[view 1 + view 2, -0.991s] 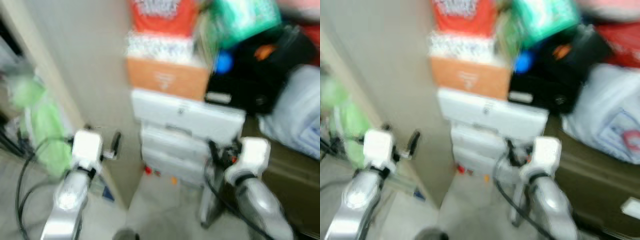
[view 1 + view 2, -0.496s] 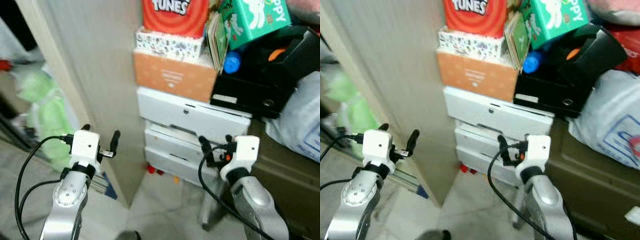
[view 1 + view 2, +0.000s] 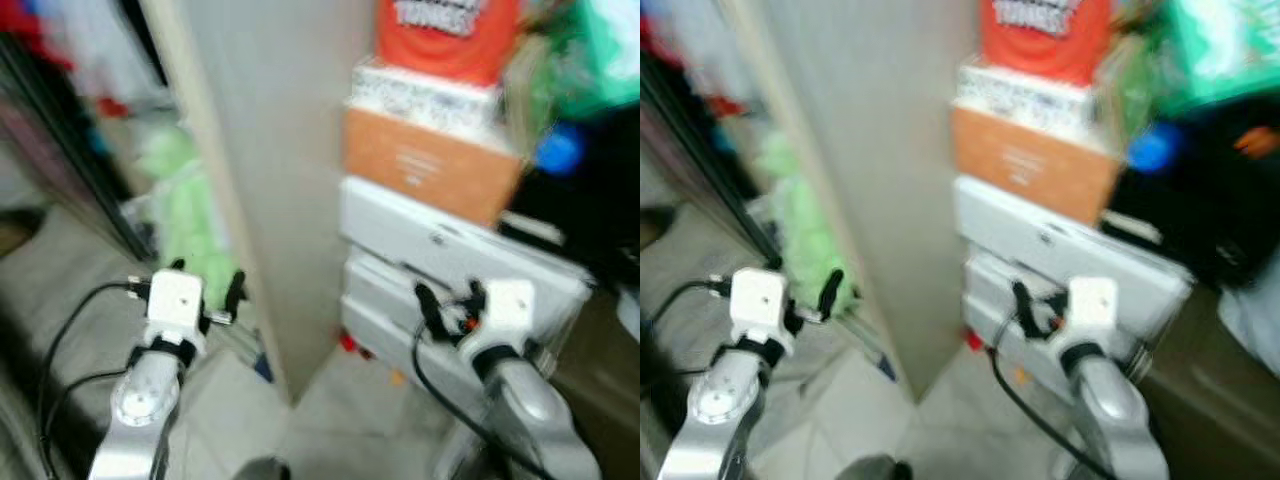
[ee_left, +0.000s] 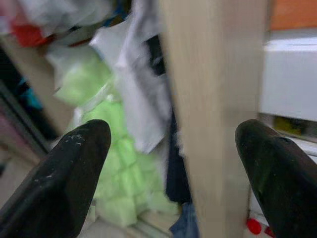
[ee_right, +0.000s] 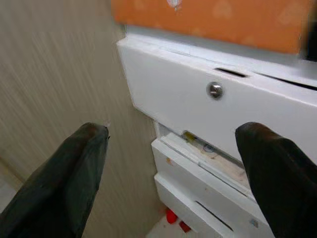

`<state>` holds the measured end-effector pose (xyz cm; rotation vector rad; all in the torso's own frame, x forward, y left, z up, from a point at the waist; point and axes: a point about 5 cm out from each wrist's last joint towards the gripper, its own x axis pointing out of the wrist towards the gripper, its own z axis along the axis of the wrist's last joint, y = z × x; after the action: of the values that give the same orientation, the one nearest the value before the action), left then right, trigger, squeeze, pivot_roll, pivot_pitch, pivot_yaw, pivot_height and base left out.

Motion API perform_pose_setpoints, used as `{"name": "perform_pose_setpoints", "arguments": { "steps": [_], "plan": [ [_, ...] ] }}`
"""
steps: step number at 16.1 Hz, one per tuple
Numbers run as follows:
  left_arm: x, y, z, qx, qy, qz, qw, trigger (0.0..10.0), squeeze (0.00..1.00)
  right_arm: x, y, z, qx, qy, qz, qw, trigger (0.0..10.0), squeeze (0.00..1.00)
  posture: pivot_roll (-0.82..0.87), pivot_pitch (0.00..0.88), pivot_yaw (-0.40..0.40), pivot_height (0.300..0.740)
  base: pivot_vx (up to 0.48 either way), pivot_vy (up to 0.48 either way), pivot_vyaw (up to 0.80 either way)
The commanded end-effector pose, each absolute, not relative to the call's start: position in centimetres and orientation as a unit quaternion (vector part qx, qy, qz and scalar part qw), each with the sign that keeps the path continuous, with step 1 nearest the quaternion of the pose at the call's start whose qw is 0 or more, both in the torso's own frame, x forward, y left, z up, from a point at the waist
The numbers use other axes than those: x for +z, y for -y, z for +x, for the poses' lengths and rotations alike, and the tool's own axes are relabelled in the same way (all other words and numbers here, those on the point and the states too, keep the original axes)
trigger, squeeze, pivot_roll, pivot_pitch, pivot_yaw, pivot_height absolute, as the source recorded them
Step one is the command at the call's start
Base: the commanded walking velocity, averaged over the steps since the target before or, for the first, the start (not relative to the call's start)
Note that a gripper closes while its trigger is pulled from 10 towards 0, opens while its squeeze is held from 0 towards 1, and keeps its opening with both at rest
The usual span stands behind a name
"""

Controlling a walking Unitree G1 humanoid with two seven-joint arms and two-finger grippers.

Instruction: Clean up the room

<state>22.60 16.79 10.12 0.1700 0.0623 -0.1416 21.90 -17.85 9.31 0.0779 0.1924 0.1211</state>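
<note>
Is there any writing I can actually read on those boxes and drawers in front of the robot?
Red box atop the stack: white lettering, too blurred to read.
Orange box: small white print, too blurred to read.
Speckled white box: a pattern, no legible words.
Green box: blurred, nothing legible.
White drawers: no text, just a metal knob.

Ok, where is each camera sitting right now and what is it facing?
Head stereo views: look forward and down at a beige panel and white drawers; both arms and the left gripper and right gripper show.
Left wrist view: looks along its open fingers at the panel edge and green bundle.
Right wrist view: looks along its open fingers at the drawers.
Shared: head and right wrist views both show the orange box.
</note>
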Motion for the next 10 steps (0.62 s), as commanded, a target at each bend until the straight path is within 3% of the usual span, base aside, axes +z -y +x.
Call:
{"name": "perform_pose_setpoints", "arguments": {
  "steps": [1,10],
  "plan": [
    [10.32,-17.39,22.47,-0.064,-0.03,0.092,0.993,10.0,0.0,9.6,17.17,22.11,0.077,-0.093,0.045,0.992,10.0,0.0,-0.03,0.0,-0.001,0.74,0.0,0.0,0.8],
    [10.25,-17.46,22.38,-0.061,-0.032,0.092,0.993,10.0,0.0,9.44,17.48,21.51,0.094,-0.106,0.038,0.989,10.0,0.0,-0.03,0.0,-0.002,0.74,0.0,0.0,0.8]
  ]
}}
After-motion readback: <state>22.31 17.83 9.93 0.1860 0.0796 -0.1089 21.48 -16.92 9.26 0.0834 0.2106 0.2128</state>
